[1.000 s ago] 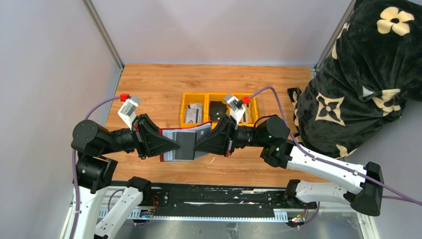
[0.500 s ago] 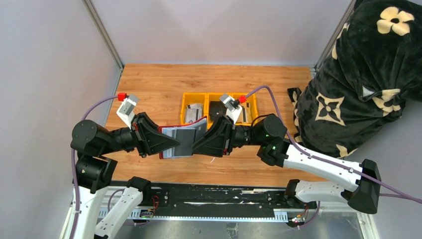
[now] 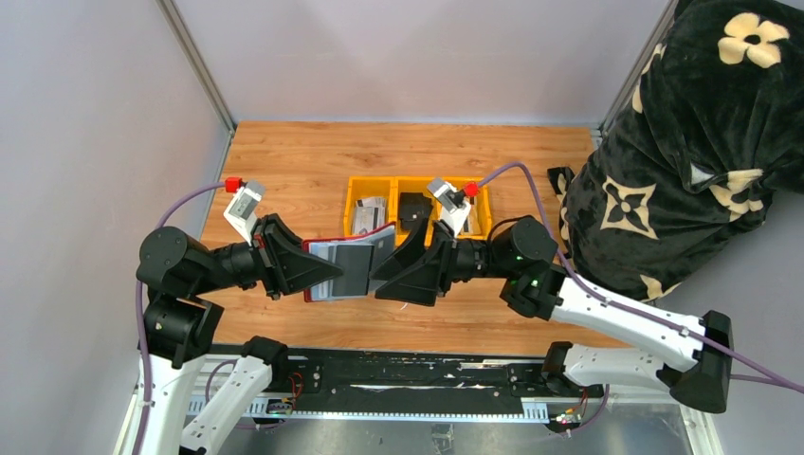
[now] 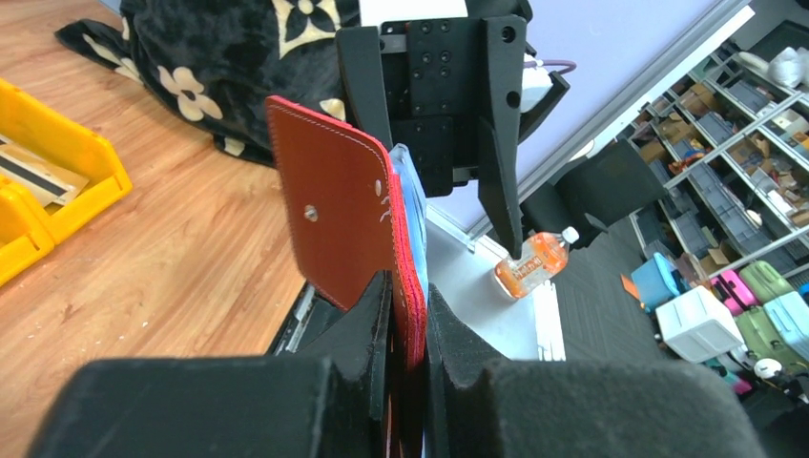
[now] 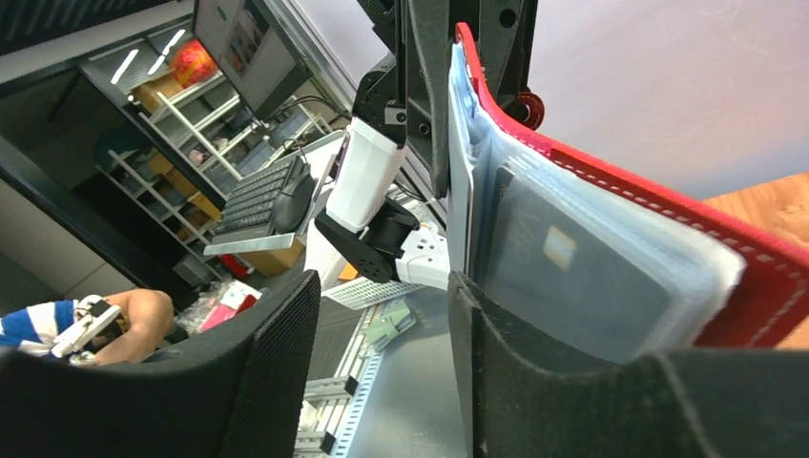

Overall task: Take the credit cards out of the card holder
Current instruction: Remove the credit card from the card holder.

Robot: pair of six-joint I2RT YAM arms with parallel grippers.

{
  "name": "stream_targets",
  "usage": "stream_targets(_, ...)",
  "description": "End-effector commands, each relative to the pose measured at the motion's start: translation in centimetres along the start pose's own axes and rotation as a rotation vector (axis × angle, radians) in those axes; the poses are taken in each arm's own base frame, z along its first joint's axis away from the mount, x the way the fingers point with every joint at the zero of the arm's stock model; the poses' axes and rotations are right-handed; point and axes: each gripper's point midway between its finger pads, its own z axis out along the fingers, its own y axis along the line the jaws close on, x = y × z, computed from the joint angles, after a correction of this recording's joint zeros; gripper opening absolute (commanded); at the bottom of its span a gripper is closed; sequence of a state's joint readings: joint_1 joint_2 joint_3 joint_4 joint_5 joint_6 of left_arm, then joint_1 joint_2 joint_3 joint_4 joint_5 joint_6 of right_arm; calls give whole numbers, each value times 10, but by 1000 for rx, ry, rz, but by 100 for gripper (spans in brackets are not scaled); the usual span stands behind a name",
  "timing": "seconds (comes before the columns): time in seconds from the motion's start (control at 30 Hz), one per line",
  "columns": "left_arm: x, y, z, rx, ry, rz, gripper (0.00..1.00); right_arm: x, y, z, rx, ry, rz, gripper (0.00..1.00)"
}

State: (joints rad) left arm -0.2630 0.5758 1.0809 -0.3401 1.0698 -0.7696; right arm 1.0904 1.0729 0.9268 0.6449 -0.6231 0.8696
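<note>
- The wooden surface [image 3: 284, 161] carries nothing of this step. The work is done in the air above its near half, so we must keep both arms steady.
- The yellow bins [image 3: 349, 204] sit at 12 o'clock from the held wallet in the top view. We judge them the likely place for whatever we pull out.
- The left end effector [image 4: 408, 324] comes in from 9 o'clock, pressed together on the lower edge of the card holder [image 4: 334, 219]. It should keep that pinch firm and only on the cover, so the sleeves stay free.
- The right end effector [image 5: 382, 286] faces it from 3 o'clock with its fingers spread and nothing between them. In its wrist view the wallet lies just outside one finger, at 3 o'clock of the gap.
- The card holder stands on edge, open, with its clear sleeves fanned toward the right arm.
- The credit cards [image 5: 563, 286] show as a grey one inside the outer sleeve. We should shift the gap sideways over that card's free edge alone, close gently, then draw straight along the sleeve's opening. Catching plastic as well would drag the whole wallet.
</note>
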Motion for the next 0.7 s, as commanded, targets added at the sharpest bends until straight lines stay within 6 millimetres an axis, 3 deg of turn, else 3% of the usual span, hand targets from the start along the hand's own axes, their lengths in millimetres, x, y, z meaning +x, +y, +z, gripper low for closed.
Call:
stream_targets(0.0, -6, -19, -3, 42, -5, 49, 11, -13, 1, -11, 77, -25, -82, 57)
stream_targets(0.23, -9, -21, -3, 47, -12, 44, 11, -12, -1, -7, 71, -8, -75, 58)
stream_targets(0.5, -8, -17, -2, 42, -9, 36, 11, -23, 12, 9, -20, -19, -60, 53)
stream_targets(0.6, -7, -16, -2, 41, -9, 41, 11, -27, 17, 13, -53, -26, -56, 41)
stream_targets(0.67, -8, -16, -2, 39, -9, 43, 12, -28, 20, 14, -68, -31, -51, 28)
